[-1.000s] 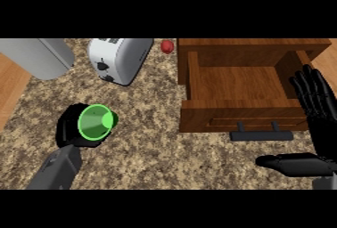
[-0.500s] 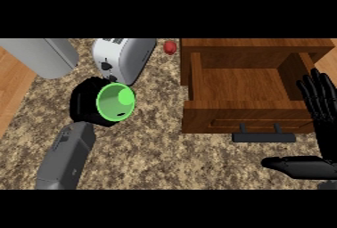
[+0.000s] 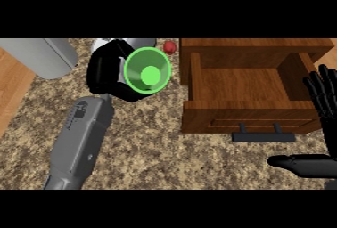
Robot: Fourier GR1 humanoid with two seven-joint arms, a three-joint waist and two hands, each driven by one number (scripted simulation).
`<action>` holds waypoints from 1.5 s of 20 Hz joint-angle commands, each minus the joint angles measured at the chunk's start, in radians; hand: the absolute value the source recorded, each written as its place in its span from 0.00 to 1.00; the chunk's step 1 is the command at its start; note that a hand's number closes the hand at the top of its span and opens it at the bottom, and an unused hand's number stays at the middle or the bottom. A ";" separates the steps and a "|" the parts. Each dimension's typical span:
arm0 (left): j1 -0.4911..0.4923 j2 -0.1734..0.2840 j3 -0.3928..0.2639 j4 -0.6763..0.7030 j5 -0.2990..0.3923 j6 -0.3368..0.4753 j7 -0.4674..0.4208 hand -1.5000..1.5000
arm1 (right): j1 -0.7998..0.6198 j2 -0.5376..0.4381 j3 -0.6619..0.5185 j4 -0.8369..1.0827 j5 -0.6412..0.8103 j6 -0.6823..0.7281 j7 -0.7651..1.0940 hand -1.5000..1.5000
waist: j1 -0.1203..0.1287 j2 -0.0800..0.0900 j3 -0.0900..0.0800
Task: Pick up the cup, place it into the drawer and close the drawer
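My left hand (image 3: 108, 73) is curled round a green cup (image 3: 149, 71), holding it in the air left of the drawer with its mouth tipped toward the view. The wooden drawer (image 3: 197, 89) stands pulled open at the right, its inside bare, with a black handle (image 3: 263, 136) on its front. My right hand (image 3: 326, 100) rests open at the right edge beside the drawer, fingers up and thumb (image 3: 299, 162) stretched out low.
A white toaster (image 3: 108, 43) sits behind the left hand, mostly hidden by it. A grey appliance (image 3: 43, 55) stands at the upper left. A small red object (image 3: 170, 46) lies by the drawer's back left corner. Speckled counter (image 3: 171, 156) fills the front.
The left hand has lifted the cup and carried it up and to the right, toward the drawer, tipping its mouth more toward the view. The right hand has shifted a little to the right.
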 commanded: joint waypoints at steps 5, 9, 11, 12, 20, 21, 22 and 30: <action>-0.215 -0.025 -0.132 0.001 0.014 0.212 0.200 1.00 | 0.064 0.008 -0.006 -0.026 -0.011 0.027 -0.055 0.00 | -0.022 0.005 0.000; -0.325 -0.025 -0.191 0.081 0.032 0.300 0.217 1.00 | -0.038 0.005 0.000 0.047 0.001 0.003 -0.017 0.00 | -0.020 0.008 0.000; -0.361 -0.025 -0.201 0.108 0.050 0.338 0.249 1.00 | -0.034 -0.020 -0.033 0.045 -0.035 0.030 -0.027 0.00 | -0.022 0.008 0.000; -0.393 -0.025 -0.193 0.097 0.097 0.332 0.311 1.00 | -0.018 0.012 -0.004 0.037 0.004 0.002 -0.039 0.00 | -0.021 0.007 0.000; -0.533 -0.025 -0.272 0.381 0.220 0.388 0.235 1.00 | 0.002 -0.006 -0.011 0.045 -0.002 0.035 -0.067 0.00 | -0.043 0.013 0.000; -0.532 -0.025 -0.380 0.357 0.278 0.470 0.250 1.00 | -0.047 0.003 0.000 0.093 0.006 0.027 -0.082 0.00 | -0.050 0.013 0.000; -0.559 -0.025 -0.356 0.378 0.273 0.471 0.284 1.00 | -0.010 0.020 0.017 0.052 0.028 0.011 -0.075 0.00 | -0.045 0.011 0.000; -0.589 -0.025 -0.452 0.549 0.348 0.438 0.189 1.00 | -0.007 0.010 0.016 0.025 0.020 0.019 -0.040 0.00 | -0.063 0.018 0.000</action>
